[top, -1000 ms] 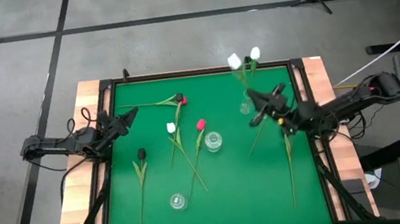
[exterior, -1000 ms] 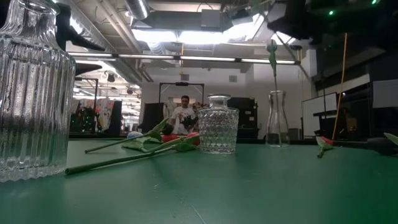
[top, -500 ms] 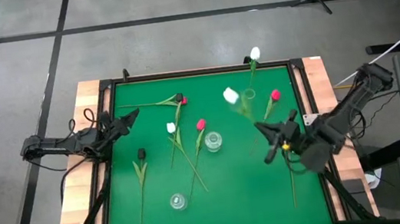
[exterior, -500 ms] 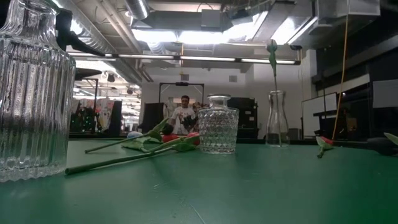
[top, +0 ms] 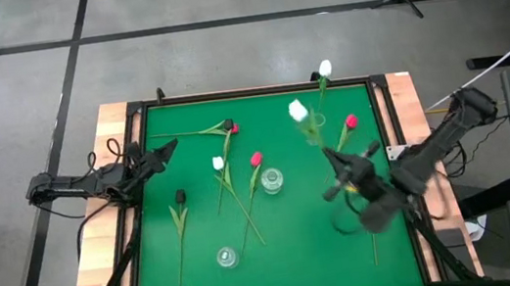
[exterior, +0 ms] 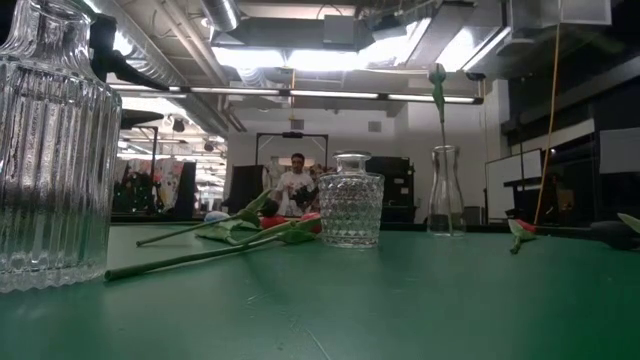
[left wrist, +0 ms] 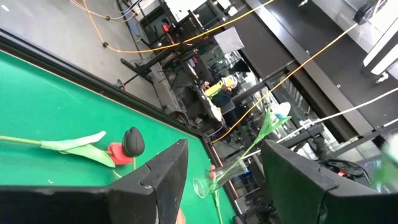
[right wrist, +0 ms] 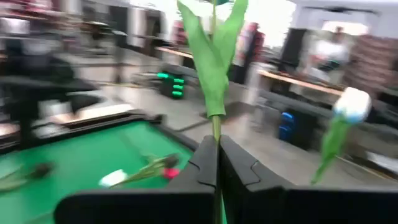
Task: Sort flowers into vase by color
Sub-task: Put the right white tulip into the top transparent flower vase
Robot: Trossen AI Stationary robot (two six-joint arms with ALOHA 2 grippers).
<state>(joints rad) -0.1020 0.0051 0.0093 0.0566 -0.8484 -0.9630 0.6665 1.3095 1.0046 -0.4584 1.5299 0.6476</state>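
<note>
— What do you have closest to the low camera?

— I see a tall ribbed clear glass bottle (exterior: 55,140) right up against the lens, standing on the green felt table (exterior: 400,300). Behind it a long green stem (exterior: 190,257) lies flat, running toward a squat cut-glass jar (exterior: 351,210). A red tulip head (exterior: 300,222) lies just beside that jar.

— And the right arm?

— From above, my right gripper (top: 339,175) sits over the right half of the table, raised off the felt. Its fingers (right wrist: 233,165) are pinched tight on the thin green stem of a white-headed artificial tulip (top: 298,111). The wrist camera shows the stem and its leaves (right wrist: 214,56) rising straight up from between the closed fingers.

— The other flowers?

— A pink-red tulip (top: 350,122) lies on the felt near the right gripper. In the middle lie a small white tulip (top: 218,164) and a red one (top: 256,159), their stems crossing. A dark blackish tulip (top: 180,197) lies further left. At the back a red and a dark head (top: 230,125) lie together.

— Any flower already sorted?

— One white tulip (top: 325,68) stands in the slim clear glass vase (exterior: 445,205) at the far right edge.

— The left arm?

— My left gripper (top: 160,153) waits at the table's left edge, fingers (left wrist: 155,180) half open, holding nothing.

— Beyond the table?

— A person (exterior: 295,180) stands far back in the room.
</note>
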